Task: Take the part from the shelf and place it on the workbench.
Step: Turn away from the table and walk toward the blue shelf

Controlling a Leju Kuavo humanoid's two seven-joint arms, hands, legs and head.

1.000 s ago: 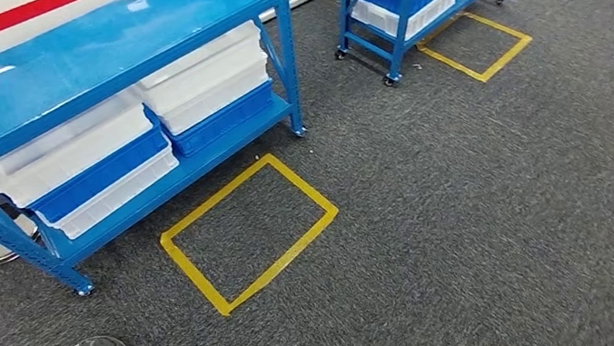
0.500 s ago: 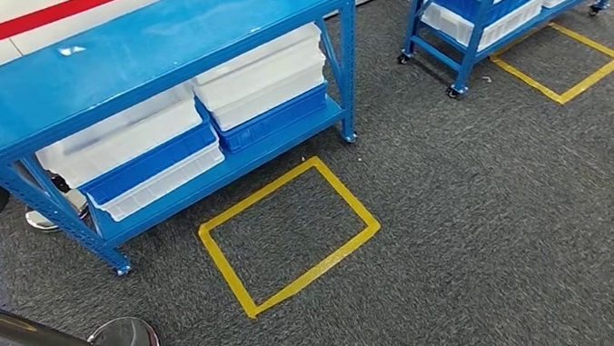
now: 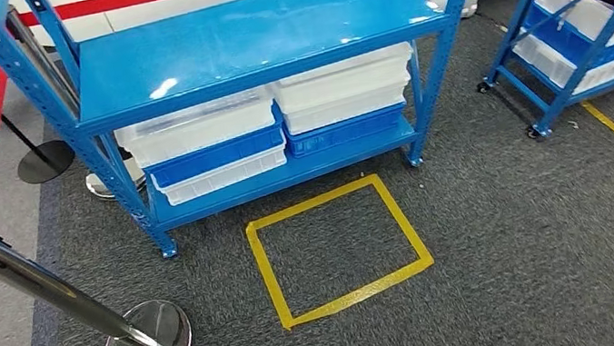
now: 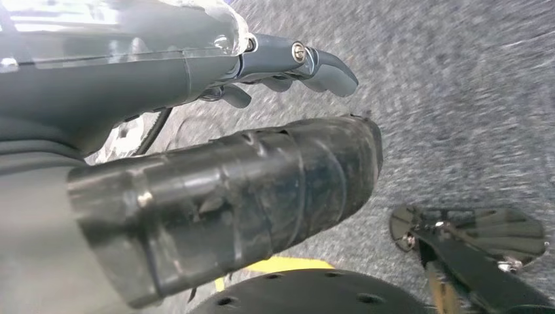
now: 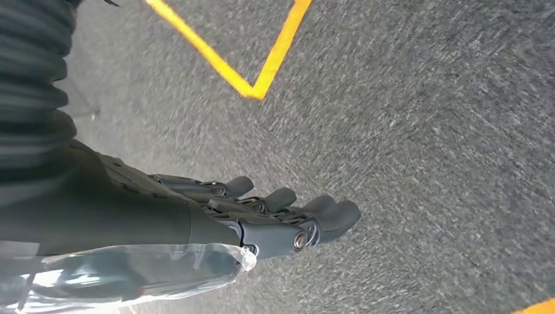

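Shelf: blue metal shelf rack [image 3: 256, 38] standing on grey carpet [image 3: 525, 241], holding white and blue plastic bins [image 3: 269, 128]; part indistinguishable.
Left hand [image 4: 275, 72]: hanging empty, fingers loosely extended.
Right hand [image 5: 275, 216]: hanging empty, fingers loosely extended.

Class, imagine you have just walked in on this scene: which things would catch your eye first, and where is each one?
The big blue shelf stands straight ahead, with white and blue bins stacked on its lower level. A yellow tape square marks the grey carpet just in front of it. On the near left a shiny chrome barrier post leans across the view.
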